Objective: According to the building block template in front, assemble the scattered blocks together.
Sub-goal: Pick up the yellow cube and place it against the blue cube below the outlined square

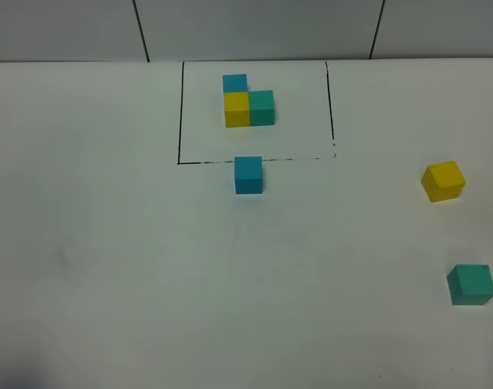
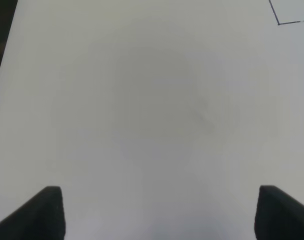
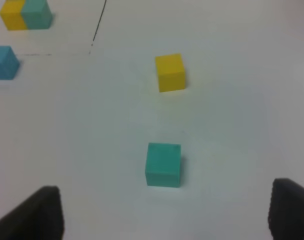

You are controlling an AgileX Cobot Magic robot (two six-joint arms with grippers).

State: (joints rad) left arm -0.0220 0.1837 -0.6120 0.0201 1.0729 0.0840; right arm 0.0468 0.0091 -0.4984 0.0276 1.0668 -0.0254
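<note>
On the far left, the left fingers (image 2: 42,215) stood wide apart with nothing between them, above a bare stretch of the white table (image 1: 109,267). Nothing lay in their way. Only the left wrist view showed them; the high camera showed neither arm.

Toward the middle, at the far side of the table, the black frame line (image 1: 180,113) enclosed the building block template (image 1: 248,108). This was an L of three joined cubes: blue at the back, yellow in front of it, and teal-green touching the yellow's right side. The left wrist view caught just one corner of the frame.

The loose blue cube (image 1: 248,175) sat right at the frame's near line, in front of the template and apart from it. Whether it rested on the line could not be told.

Well to the right, outside the frame, the yellow cube (image 1: 443,180) stood alone, turned slightly askew. The teal-green cube (image 1: 471,284) lay nearer the front edge, apart from the yellow one.

The right fingers (image 3: 37,215) were spread wide and held nothing. In the right wrist view the teal-green cube lay just ahead of them, roughly centred, with the yellow cube beyond it. That view cut off the template's blue cube, which the high camera showed.
</note>
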